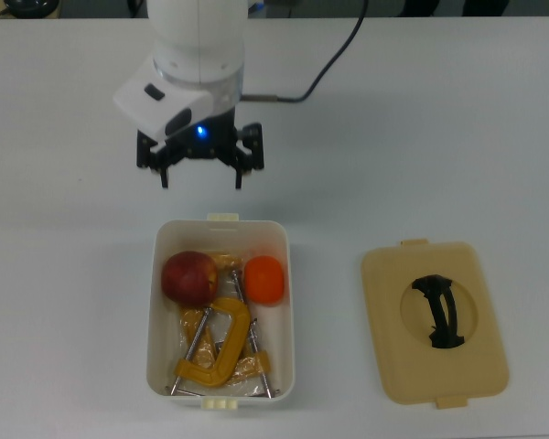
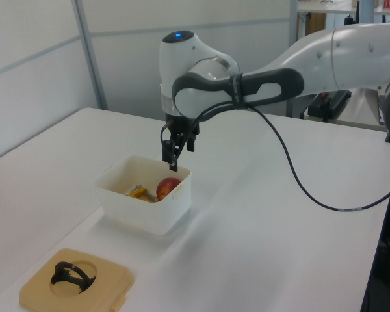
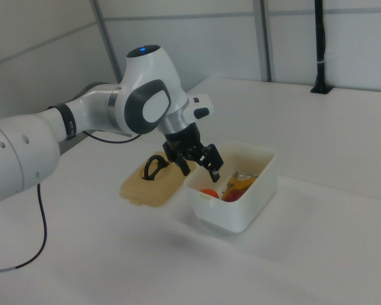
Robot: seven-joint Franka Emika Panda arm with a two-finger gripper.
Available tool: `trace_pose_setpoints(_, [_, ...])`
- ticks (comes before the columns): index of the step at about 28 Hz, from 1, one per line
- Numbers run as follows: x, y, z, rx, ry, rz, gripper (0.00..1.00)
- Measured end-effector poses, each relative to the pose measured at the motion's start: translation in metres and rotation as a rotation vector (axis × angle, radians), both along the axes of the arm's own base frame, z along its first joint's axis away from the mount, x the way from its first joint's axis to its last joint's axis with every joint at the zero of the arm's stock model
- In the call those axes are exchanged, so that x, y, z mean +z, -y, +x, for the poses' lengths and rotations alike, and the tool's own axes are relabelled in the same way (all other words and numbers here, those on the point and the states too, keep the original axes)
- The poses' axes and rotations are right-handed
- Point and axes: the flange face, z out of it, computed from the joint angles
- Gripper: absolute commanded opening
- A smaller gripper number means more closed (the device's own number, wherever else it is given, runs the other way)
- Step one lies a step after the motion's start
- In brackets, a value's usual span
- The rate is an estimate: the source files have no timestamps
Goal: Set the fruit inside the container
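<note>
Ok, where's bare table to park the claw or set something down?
The widest bare stretch is the white table at the top view's right, above the flat beige lid. The strip between lid and white plastic tub is narrow. The tub is crowded: dark red fruit, orange fruit, yellow metal clamps.

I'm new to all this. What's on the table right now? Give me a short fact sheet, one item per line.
gripper: open, empty, above the table beside the tub
tub: white, lid off
red fruit: inside the tub
orange fruit: inside the tub, beside the red fruit
clamps: yellow-orange, inside the tub
lid: beige, flat on the table, apart from the tub
</note>
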Motion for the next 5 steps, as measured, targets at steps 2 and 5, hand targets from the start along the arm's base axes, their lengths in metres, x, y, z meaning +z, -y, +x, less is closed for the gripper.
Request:
trace_pose_setpoints(2, [0.007, 0.003, -0.008, 0.011, -0.035, -0.007, 1.0])
trace_pose_setpoints(5, [0.015, 0.009, -0.022, 0.04, -0.108, -0.017, 1.0])
